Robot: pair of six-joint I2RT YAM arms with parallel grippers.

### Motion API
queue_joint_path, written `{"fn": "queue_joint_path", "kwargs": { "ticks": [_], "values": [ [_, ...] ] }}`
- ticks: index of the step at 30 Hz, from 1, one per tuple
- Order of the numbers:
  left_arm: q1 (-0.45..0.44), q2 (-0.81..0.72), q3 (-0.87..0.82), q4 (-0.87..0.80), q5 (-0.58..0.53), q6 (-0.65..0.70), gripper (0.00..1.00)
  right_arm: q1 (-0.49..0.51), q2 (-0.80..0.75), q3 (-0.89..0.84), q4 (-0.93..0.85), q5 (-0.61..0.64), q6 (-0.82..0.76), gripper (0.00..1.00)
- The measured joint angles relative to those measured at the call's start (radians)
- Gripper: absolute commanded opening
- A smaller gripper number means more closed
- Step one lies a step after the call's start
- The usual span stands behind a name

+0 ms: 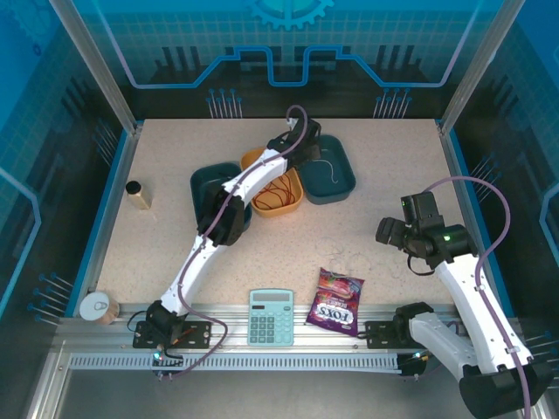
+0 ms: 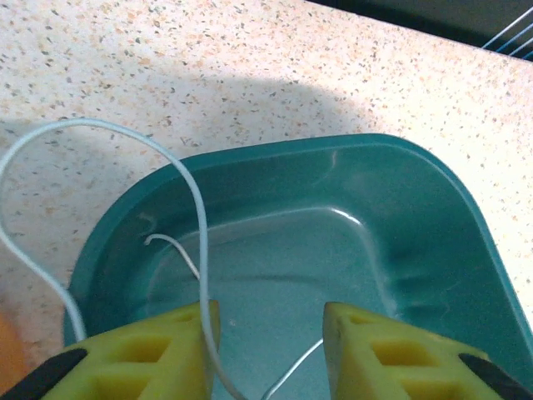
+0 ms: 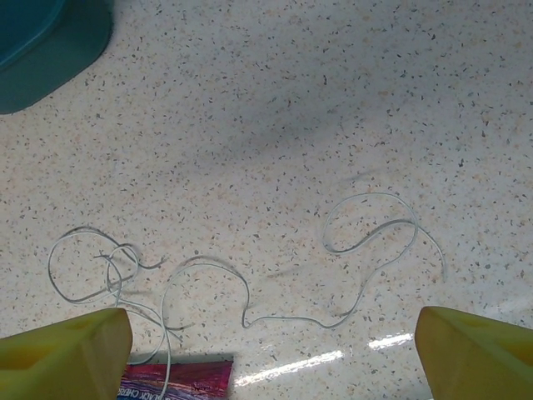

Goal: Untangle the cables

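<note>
Cables part sorted, I judge. One red cable (image 1: pixel 272 194) coiled in orange bowl (image 1: pixel 253 161). One white cable (image 2: pixel 202 242) draped over rim into teal tray (image 2: pixel 416 217). Left to do: pale cable tangle (image 3: pixel 366 195) looped on desk (image 3: pixel 291 100) beside candy bag (image 3: pixel 175 379), strand count unclear. Left gripper (image 2: pixel 268 333) part open over tray, wire beside one finger. Right gripper (image 3: pixel 271 333) wide, empty, over tangle.

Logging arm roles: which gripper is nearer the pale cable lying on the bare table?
Right. The right gripper hovers directly over the pale cable; the left gripper is away over the teal tray.
</note>
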Motion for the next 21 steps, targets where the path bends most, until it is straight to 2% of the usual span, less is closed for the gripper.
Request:
{"fn": "queue_joint_path", "kwargs": {
  "ticks": [3, 5, 16, 21],
  "values": [
    [0.000, 0.011, 0.000, 0.004, 0.008, -0.007, 0.08, 0.000, -0.008, 0.000, 0.005, -0.006, 0.000, 0.89],
    [0.000, 0.012, 0.000, 0.005, 0.011, -0.009, 0.00, 0.000, -0.014, 0.000, 0.008, -0.011, 0.000, 0.89],
    [-0.044, -0.002, -0.010, 0.045, 0.010, 0.146, 0.00, 0.000, -0.024, -0.012, 0.023, -0.019, 0.000, 0.88],
    [-0.080, -0.047, -0.029, 0.015, 0.040, 0.157, 0.00, 0.000, -0.024, -0.012, 0.023, -0.018, 0.000, 0.88]
  ]
}}
